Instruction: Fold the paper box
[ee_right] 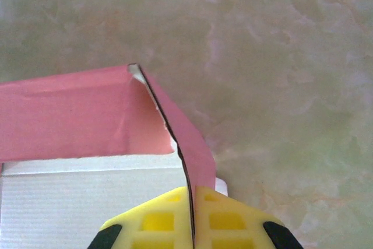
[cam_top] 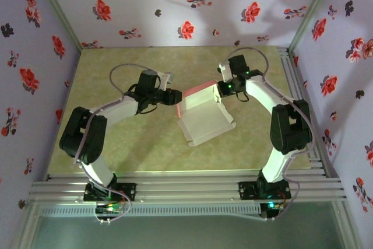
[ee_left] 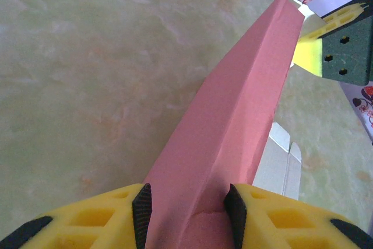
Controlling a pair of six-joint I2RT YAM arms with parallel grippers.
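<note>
Paper box [cam_top: 204, 118] (half folded), left gripper [ee_left: 187, 205] clamped on it; right gripper [ee_right: 191, 205] clamped too

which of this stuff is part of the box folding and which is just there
In the job:
- box, partly folded
- left gripper, shut on its pink flap
- right gripper, shut on a corner flap

Just there:
- table
- flowered walls
- metal rails
</note>
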